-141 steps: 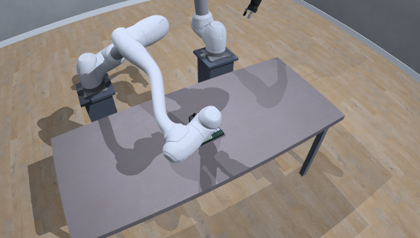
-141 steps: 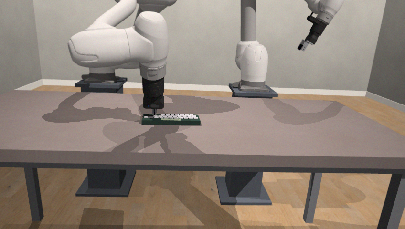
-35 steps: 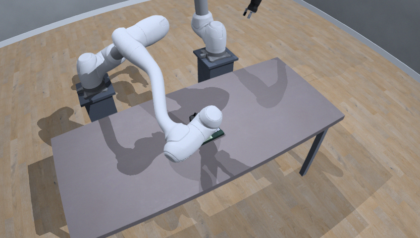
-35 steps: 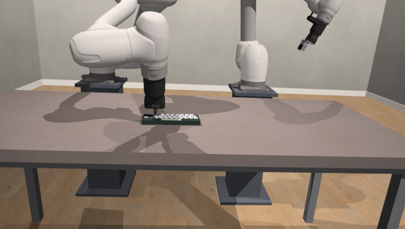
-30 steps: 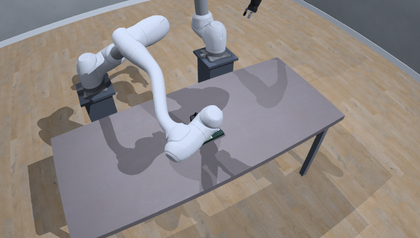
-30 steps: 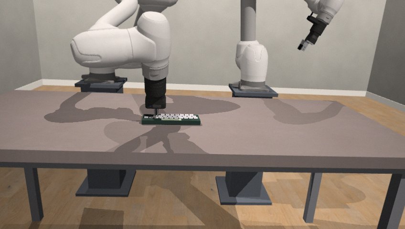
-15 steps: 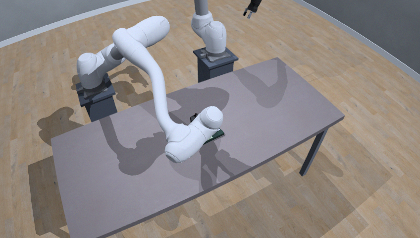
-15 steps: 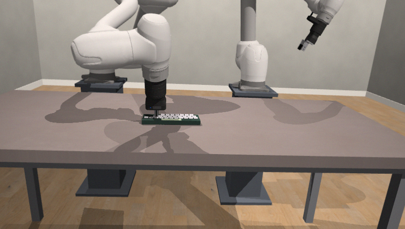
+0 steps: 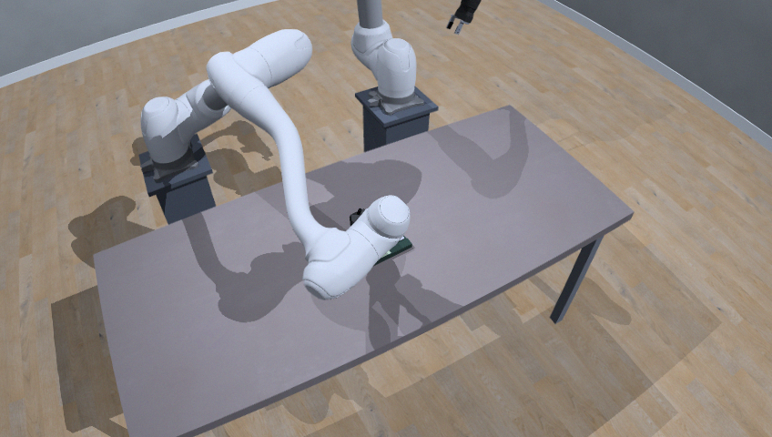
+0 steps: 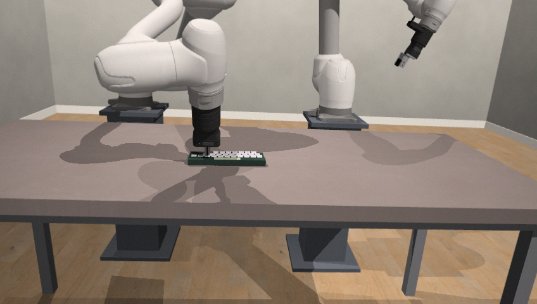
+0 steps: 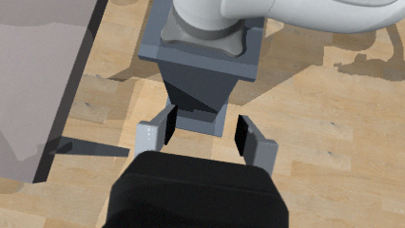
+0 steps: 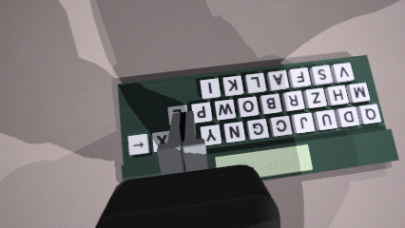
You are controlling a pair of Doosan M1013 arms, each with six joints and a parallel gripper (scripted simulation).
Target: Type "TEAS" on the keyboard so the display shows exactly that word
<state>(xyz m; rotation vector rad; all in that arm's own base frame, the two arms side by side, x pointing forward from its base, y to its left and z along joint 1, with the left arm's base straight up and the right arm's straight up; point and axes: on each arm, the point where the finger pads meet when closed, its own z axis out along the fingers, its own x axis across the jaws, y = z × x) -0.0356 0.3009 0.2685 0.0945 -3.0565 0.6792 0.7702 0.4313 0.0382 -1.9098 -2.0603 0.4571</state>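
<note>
With the right end effector point(image 10: 206, 155) point(image 12: 184, 124) closed, empty, over the keyboard point(image 9: 398, 249) point(image 10: 246, 162) point(image 12: 333, 148) on the worktop point(image 9: 487, 232) point(image 10: 339, 180) point(image 11: 38, 71) point(image 12: 28, 95), and the left one point(image 9: 453, 27) point(image 10: 399, 63) point(image 11: 206, 129) wide open, empty, the hidden T should be centred under the tips, then pressed gently.

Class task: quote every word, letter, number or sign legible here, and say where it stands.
Keyboard, read upright:
Bottom row: "V S F A L K I"
Middle row: "M H Z R B O W P", then one partly covered
Top row: "Q D U J C G N Y", then "X", "←"
Display: nothing legible.
</note>
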